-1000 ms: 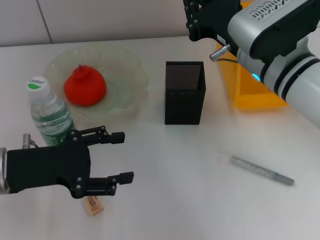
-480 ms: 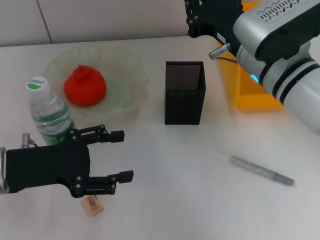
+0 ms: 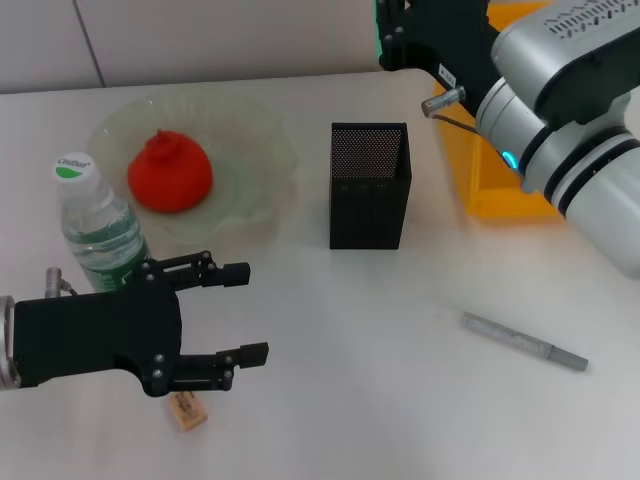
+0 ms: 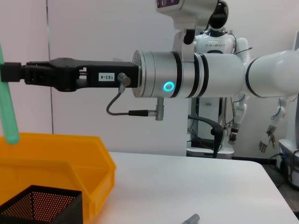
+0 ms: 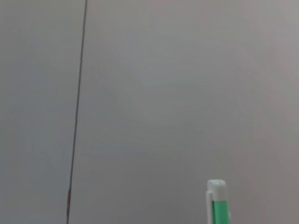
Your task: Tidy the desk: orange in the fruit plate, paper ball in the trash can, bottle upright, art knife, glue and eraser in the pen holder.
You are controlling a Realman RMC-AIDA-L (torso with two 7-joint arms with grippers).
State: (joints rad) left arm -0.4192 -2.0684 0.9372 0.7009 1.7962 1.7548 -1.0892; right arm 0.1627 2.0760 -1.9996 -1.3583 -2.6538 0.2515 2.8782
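Right tool (image 3: pixel 385 30) slightly higher.

Lighting bright, even, diffuse from overhead. Table (image 3: pixel 360 330) near white, slightly washed out. Soft short shadows under the pen holder (image 3: pixel 369 186) and beside the left gripper (image 3: pixel 245 312). Fruit plate (image 3: pixel 255 150) shows faint glare. Right wrist view flat grey, low contrast.

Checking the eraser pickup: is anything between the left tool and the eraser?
Nothing visible. The left tool hovers open with the eraser on the bare table just beside its lower finger; the bottle stands on its far side.
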